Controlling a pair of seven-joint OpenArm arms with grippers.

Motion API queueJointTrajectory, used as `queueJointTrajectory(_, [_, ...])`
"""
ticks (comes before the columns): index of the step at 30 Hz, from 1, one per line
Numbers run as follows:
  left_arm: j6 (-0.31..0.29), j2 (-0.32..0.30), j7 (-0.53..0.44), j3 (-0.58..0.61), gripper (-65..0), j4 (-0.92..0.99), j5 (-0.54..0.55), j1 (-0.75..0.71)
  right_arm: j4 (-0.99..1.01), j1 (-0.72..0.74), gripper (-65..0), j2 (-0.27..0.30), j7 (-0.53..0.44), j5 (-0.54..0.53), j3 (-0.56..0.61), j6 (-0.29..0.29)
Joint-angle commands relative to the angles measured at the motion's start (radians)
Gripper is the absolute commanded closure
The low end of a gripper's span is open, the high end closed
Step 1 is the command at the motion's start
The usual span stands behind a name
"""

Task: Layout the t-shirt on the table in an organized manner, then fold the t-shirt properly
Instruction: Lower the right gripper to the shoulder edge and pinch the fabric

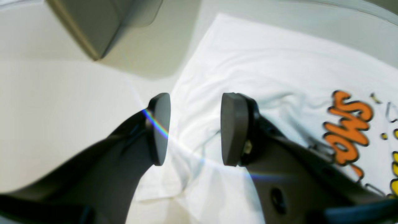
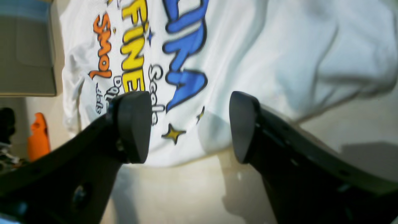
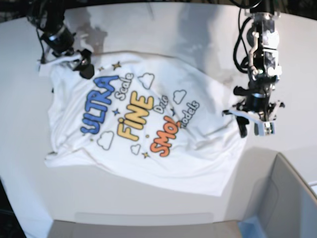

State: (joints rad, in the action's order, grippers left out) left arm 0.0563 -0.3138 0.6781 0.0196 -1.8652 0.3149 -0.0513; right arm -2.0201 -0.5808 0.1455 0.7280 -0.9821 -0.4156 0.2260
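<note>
The white t-shirt (image 3: 198, 148) lies spread on the table (image 3: 173, 25) with its colourful print facing up, wrinkled along its edges. My left gripper (image 3: 253, 129) is at the shirt's right edge in the base view. In the left wrist view it (image 1: 196, 129) stands open over rumpled cloth (image 1: 264, 62), gripping nothing. My right gripper (image 3: 81, 67) is at the shirt's far left corner. In the right wrist view it (image 2: 189, 127) is open above the shirt's hem (image 2: 279, 46), close to the blue and yellow lettering, with nothing held.
A grey box (image 3: 292, 198) stands at the table's near right corner, close to my left arm; it also shows as the grey box (image 1: 102, 25) and the grey box (image 2: 25, 56) in the wrist views. An orange object (image 2: 37, 137) shows beside my left gripper.
</note>
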Motion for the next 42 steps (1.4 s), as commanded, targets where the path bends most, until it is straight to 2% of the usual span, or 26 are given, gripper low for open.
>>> queueJointTrajectory(1, [-0.005,-0.008,-0.033,0.003,-25.2,-0.026,-0.001,0.006,-0.017,-0.015,-39.0,0.009,-0.012,-0.022,-0.004,-0.009])
queueJointTrajectory(9, [-0.005,-0.008,-0.034,-0.004,-25.2,-0.026,-0.001,-0.025,-0.017,-0.015,-39.0,0.009,-0.012,-0.044,-0.002,-0.009])
queueJointTrajectory(22, [-0.005,-0.006,-0.034,-0.004,-25.2,-0.026,-0.001,-0.017,-0.003,0.068,-39.0,0.009,-0.011,-0.042,0.004,-0.010])
queueJointTrajectory(26, [-0.005,-0.008,-0.034,-0.005,-25.2,-0.026,-0.001,-0.015,0.000,0.097,-39.0,0.009,0.038,-0.041,0.014,-0.010])
queueJointTrajectory(30, [-0.005,-0.008,-0.034,-0.002,-25.2,-0.026,-0.001,-0.015,0.006,0.117,-39.0,-0.020,0.057,-0.041,0.014,-0.010])
queueJointTrajectory(42, [-0.005,-0.008,-0.034,0.003,-25.2,-0.026,-0.001,-0.023,0.006,0.114,-39.0,-0.027,0.057,-0.041,0.014,-0.010])
